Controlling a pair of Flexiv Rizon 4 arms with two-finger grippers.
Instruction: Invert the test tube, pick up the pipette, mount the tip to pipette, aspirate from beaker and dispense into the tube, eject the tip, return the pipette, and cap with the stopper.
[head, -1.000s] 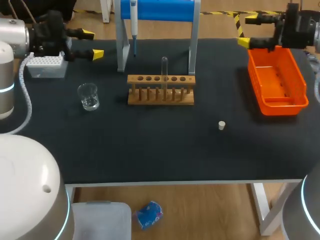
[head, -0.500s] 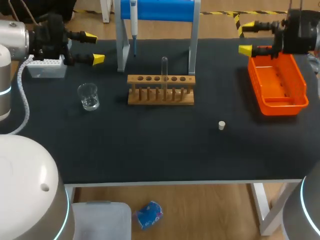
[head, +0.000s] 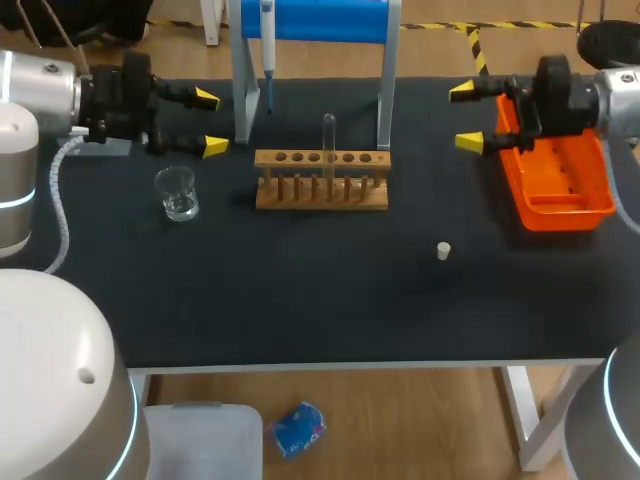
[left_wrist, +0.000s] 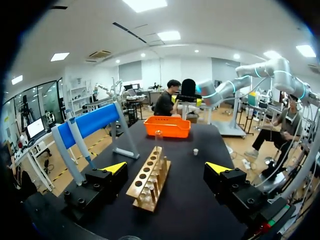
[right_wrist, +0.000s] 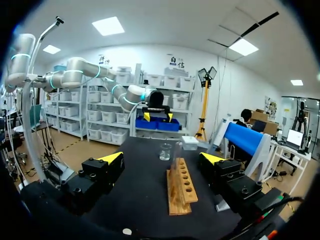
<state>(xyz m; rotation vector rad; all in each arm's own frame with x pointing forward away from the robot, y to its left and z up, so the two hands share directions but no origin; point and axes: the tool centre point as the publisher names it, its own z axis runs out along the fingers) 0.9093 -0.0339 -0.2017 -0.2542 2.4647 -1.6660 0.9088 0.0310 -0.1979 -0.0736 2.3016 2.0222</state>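
A clear test tube (head: 328, 135) stands in a wooden rack (head: 320, 182) at mid-table. The glass beaker (head: 177, 192) sits left of the rack, and the small white stopper (head: 443, 250) lies to the rack's front right. The pipette (head: 267, 45) hangs on the blue stand (head: 315, 20) behind the rack. My left gripper (head: 210, 122) is open, left of the rack and behind the beaker. My right gripper (head: 465, 116) is open to the rack's right. Each wrist view looks along the rack (left_wrist: 149, 177) (right_wrist: 180, 187) between empty open fingers.
An orange bin (head: 555, 170) sits at the right side of the table, under my right wrist. A white tip box (right_wrist: 190, 142) stands at the far left, mostly hidden behind my left arm in the head view. The table's front half holds only the stopper.
Both grippers have moved inward toward the rack: the left one to the right and nearer, the right one to the left. Both stayed open. Nothing on the table moved.
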